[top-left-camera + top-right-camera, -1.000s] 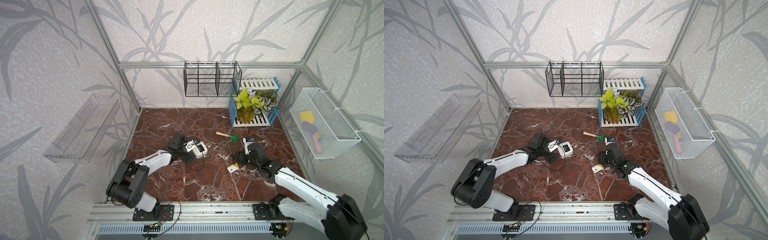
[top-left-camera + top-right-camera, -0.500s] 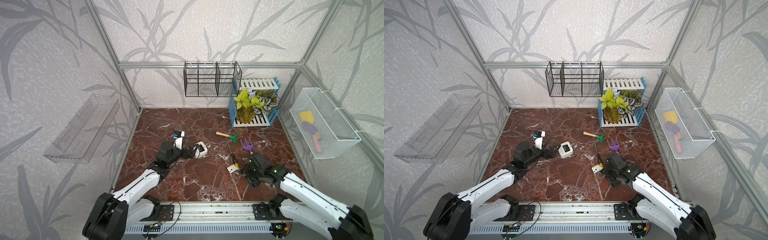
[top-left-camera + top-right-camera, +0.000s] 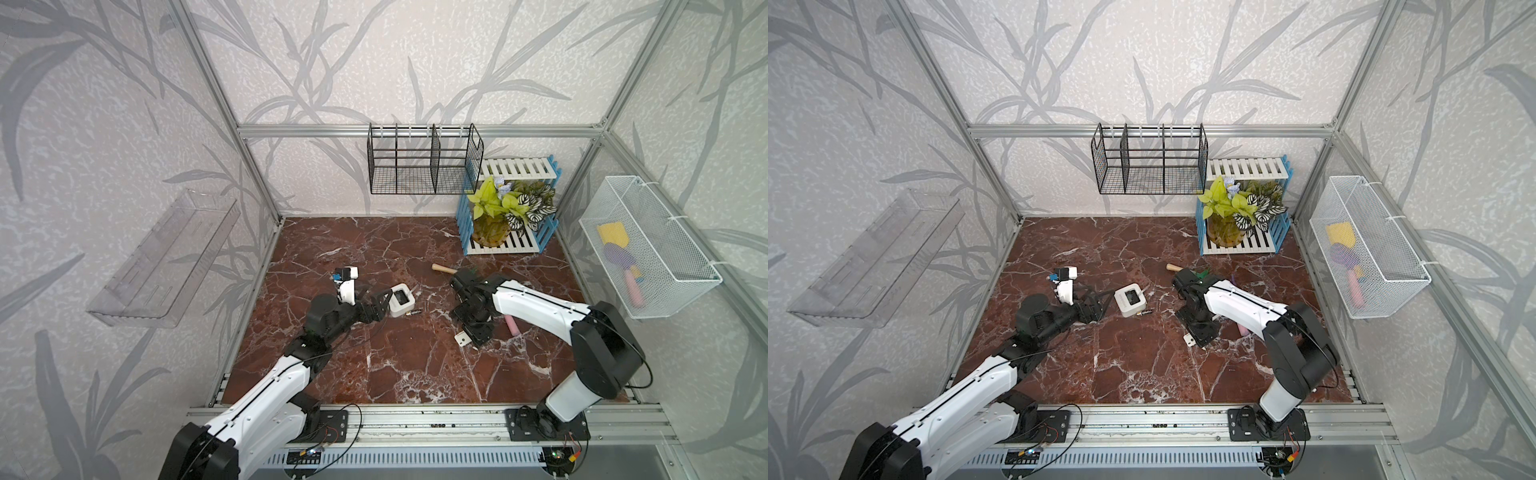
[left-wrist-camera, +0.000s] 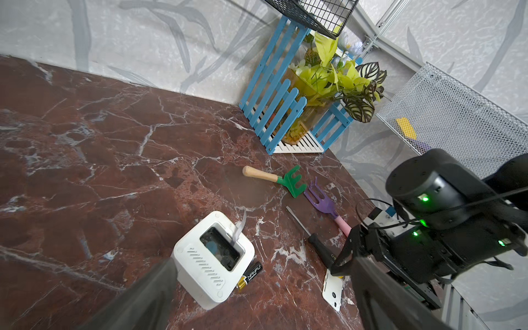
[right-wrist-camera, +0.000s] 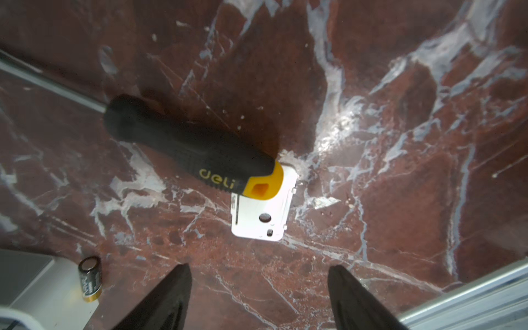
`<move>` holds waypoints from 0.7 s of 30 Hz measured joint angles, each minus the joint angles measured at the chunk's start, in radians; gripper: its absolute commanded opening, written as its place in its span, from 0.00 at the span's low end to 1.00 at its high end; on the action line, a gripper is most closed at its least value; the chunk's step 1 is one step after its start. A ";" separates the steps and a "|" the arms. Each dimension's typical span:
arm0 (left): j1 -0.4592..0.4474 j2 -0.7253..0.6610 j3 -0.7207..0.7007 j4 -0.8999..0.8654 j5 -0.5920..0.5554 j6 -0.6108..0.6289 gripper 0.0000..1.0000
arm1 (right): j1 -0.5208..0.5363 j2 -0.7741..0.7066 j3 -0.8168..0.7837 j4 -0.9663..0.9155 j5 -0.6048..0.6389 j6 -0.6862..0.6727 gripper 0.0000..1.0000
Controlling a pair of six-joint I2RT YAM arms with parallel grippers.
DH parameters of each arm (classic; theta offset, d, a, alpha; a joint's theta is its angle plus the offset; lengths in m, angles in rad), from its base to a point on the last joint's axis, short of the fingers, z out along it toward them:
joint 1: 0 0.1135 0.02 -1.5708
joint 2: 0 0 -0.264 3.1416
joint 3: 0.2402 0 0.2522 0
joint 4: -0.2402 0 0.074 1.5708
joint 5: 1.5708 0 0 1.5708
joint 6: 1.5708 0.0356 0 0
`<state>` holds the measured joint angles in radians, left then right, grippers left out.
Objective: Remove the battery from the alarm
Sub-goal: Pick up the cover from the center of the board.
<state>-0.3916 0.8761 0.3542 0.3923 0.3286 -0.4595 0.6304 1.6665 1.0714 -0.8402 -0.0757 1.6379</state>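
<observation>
The alarm (image 4: 213,258) lies face down on the table (image 3: 374,365), its back recess bared and empty, the battery (image 4: 250,275) out against its near right edge, so the task looks done; the left tool (image 3: 383,306) beside the alarm and the right tool (image 5: 258,268) over the screwdriver (image 5: 188,148) and cover (image 5: 261,214) both gape empty.

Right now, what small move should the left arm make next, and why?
Probably just draw the left fingers back: the battery already lies on the table beside the alarm, its recess looks empty, and the fingers are open, holding nothing.
</observation>
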 measured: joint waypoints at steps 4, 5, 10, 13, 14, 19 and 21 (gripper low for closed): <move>0.000 -0.040 -0.018 -0.021 -0.022 0.017 1.00 | 0.000 0.058 0.000 0.002 0.016 0.007 0.76; 0.000 -0.045 -0.018 -0.023 -0.025 0.021 1.00 | 0.000 0.069 0.000 0.003 0.023 0.008 0.75; 0.000 -0.046 -0.018 -0.022 -0.027 0.032 1.00 | 0.000 0.088 -0.026 0.042 0.051 0.011 0.72; 0.000 -0.037 -0.018 -0.021 -0.026 0.038 1.00 | 0.000 0.085 -0.035 0.063 0.064 0.013 0.70; 0.000 -0.033 -0.018 -0.021 -0.025 0.039 1.00 | 0.000 0.085 -0.036 0.065 0.069 0.013 0.70; 0.000 -0.022 -0.018 -0.021 -0.021 0.040 1.00 | 0.001 0.086 -0.036 0.072 0.069 0.016 0.63; 0.000 -0.021 -0.018 -0.022 -0.021 0.040 1.00 | 0.001 0.086 -0.037 0.077 0.069 0.017 0.57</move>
<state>-0.3916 0.8551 0.3359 0.3706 0.3077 -0.4191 0.6312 1.7523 1.0340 -0.7628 -0.0067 1.6550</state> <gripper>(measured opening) 0.999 0.618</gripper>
